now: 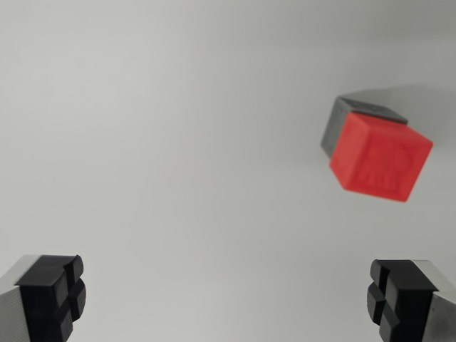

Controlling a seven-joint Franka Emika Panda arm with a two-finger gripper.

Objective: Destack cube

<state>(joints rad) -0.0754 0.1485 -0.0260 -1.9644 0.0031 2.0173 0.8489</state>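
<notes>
Red cube sits stacked on a grey cube, far right; gripper jaws wide apart, holding nothing.

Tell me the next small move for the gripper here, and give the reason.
Probably shift the gripper toward the wrist view's upper right before descending. The red plastic cube sits on the grey cube well off to that side, while the open black finger pads frame only bare white table. Centring the stack between them should come first.
</notes>
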